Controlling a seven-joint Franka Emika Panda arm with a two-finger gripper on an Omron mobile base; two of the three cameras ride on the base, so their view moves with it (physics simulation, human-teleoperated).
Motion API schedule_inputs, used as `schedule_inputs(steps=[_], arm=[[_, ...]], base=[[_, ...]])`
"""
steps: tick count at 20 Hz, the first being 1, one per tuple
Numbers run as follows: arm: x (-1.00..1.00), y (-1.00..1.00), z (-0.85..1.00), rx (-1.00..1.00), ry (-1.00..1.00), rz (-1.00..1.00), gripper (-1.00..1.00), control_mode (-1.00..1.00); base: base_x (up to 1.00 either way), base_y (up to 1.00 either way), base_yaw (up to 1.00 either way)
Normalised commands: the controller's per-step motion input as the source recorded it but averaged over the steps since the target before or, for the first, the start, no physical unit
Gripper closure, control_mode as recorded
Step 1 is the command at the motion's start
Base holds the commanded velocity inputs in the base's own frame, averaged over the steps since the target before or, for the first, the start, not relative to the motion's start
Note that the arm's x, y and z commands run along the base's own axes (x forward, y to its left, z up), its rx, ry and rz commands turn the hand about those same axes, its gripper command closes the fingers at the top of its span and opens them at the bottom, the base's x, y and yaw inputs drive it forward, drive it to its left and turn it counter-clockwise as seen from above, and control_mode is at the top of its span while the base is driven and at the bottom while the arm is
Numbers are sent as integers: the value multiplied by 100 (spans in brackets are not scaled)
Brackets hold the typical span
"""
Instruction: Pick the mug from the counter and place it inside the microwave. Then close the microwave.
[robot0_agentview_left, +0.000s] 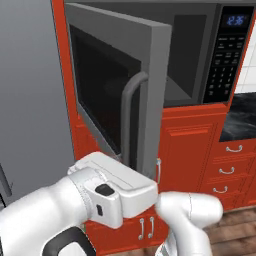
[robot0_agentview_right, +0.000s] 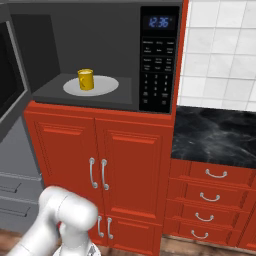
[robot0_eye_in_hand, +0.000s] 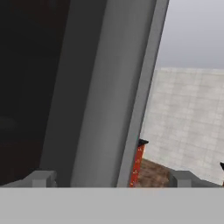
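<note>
Mug (robot0_agentview_right: 86, 79) upright inside open microwave (robot0_agentview_right: 100, 20)

Red cabinets (robot0_agentview_right: 100, 150); white tiled wall (robot0_agentview_right: 220, 50); wooden floor (robot0_agentview_left: 235, 230).

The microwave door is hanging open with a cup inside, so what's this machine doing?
The yellow mug already sits on the round plate inside the microwave. The microwave door stands open. The robot's pincer is open, holds nothing, and sits right at the door's edge. What's left is shutting the door.

Yellow mug (robot0_agentview_right: 85, 79) stands upright inside the open-doored microwave (robot0_agentview_right: 100, 95).
</note>
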Motion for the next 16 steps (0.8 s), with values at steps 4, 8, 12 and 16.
schedule_inputs(steps=[4, 8, 12, 16], arm=[[4, -100, 1, 0, 0, 22, -100, -100], [18, -100, 0, 1, 0, 31, -100, -100], [18, -96, 1, 1, 1, 33, -100, -100], [18, -85, 4, 1, 4, 32, -100, -100]], base=[[0, 0, 0], [0, 0, 0], [0, 0, 0], [0, 0, 0]])
